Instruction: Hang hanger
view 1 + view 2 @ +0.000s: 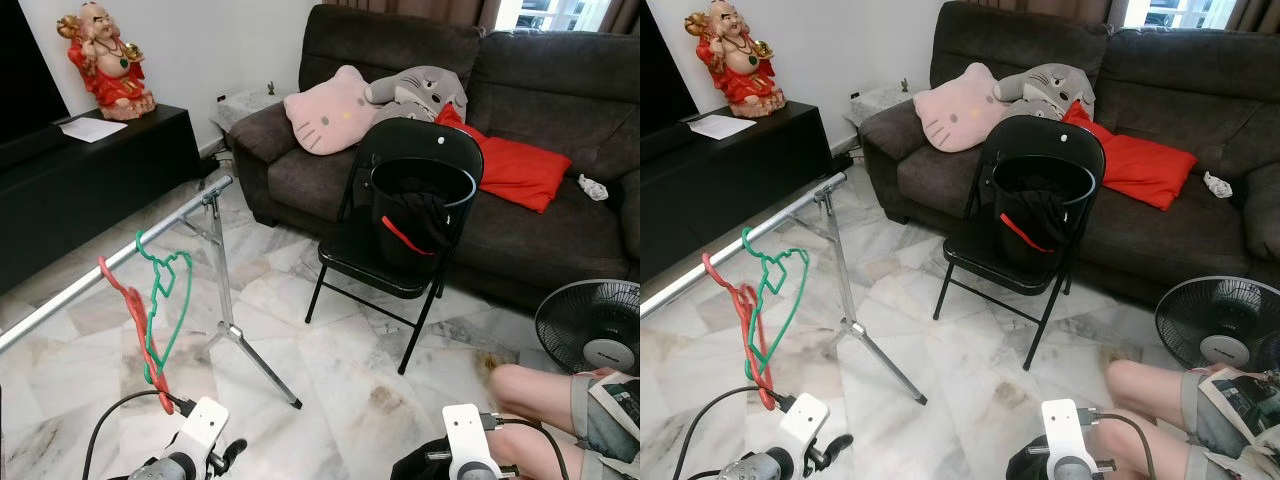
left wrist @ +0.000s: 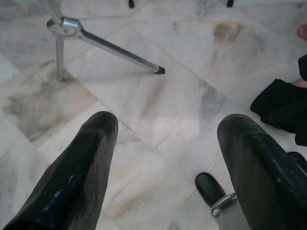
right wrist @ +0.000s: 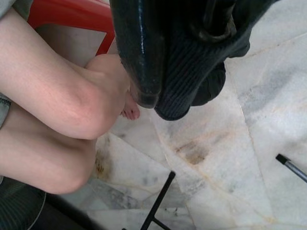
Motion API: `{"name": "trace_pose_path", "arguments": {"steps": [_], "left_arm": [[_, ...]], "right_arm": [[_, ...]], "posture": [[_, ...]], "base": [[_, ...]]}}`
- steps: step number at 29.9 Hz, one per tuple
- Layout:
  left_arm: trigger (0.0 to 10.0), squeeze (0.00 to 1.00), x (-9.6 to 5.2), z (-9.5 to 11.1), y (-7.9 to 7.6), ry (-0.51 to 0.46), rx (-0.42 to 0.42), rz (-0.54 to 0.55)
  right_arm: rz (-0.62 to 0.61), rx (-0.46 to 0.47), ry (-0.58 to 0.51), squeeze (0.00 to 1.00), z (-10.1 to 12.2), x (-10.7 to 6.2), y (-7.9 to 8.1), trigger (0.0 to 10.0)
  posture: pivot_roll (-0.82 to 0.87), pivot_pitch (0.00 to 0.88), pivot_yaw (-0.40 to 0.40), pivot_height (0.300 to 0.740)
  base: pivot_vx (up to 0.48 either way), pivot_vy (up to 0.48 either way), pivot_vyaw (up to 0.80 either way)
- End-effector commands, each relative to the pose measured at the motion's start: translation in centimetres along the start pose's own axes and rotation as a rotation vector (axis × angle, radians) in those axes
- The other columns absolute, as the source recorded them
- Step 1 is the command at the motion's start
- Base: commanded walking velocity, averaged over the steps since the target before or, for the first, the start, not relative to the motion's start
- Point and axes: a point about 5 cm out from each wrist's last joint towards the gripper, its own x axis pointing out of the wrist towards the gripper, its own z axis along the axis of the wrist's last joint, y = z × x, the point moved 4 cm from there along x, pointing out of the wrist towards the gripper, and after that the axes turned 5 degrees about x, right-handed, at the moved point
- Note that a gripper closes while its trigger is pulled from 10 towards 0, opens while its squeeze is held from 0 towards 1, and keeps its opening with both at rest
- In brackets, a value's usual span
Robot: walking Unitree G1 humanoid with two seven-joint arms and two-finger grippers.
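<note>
Left gripper (image 2: 165,158) fingers spread wide, nothing between, above pale veined marble floor (image 2: 158,100). Right gripper (image 3: 168,72) fingers pinching black ribbed knit cloth (image 3: 192,72). Right wrist view adds person's bare bent knee (image 3: 91,110) and toes close beside cloth. Head views: red hanger (image 1: 128,310) and green hanger (image 1: 165,300), thin wire-like outlines, hang side by side on shiny metal rail (image 1: 110,262) of tripod rack. Black folding chair (image 1: 400,240) carries black bucket (image 1: 420,205). Fan hub label too small to read.

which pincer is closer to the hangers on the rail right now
Left. The left pincer hangs low, open over the marble floor, just below the red hanger and green hanger on the rail. The right pincer, holding dark cloth, sits farther away beside the person's knee.
</note>
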Motion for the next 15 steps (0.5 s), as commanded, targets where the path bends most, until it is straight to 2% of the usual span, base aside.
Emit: {"name": "trace_pose_path", "arguments": {"steps": [1,5,6,7,8,15], "left_arm": [[10.0,0.00,0.1,0.3,0.3,-0.007,-0.038,0.010],[10.0,0.00,0.1,1.5,0.0,-0.085,-0.064,-0.013],[10.0,0.00,-0.1,2.6,-0.3,-0.155,-0.081,-0.039],[10.0,0.00,-0.1,2.6,-0.3,-0.155,-0.081,-0.039],[10.0,0.00,-0.3,3.5,-0.4,-0.207,-0.082,-0.057],[10.0,0.00,-0.7,4.7,-1.2,-0.278,-0.027,-0.141]], "right_arm": [[0.008,-0.010,0.016,0.00,-0.5,-0.1,0.1,10.0],[0.013,-0.010,0.019,0.00,-0.6,-0.1,0.2,10.0],[0.014,-0.008,0.018,0.00,-0.6,-0.1,0.2,10.0],[0.014,-0.008,0.018,0.00,-0.6,-0.1,0.2,10.0],[0.015,-0.007,0.016,0.00,-0.6,-0.1,0.2,10.0],[0.020,-0.006,0.013,0.00,-0.5,-0.1,0.3,10.0]], "posture": [[0.05,0.000,0.009,0.740],[0.05,0.000,0.007,0.740],[0.05,0.000,0.005,0.740],[0.05,0.000,0.005,0.740],[0.05,0.000,0.002,0.740],[0.05,0.000,0.000,0.740]], "base": [[0.000,0.000,0.00],[0.000,0.000,0.00],[0.000,0.000,0.00],[0.000,0.000,0.00],[0.000,0.000,0.00],[0.000,0.000,0.00]]}}
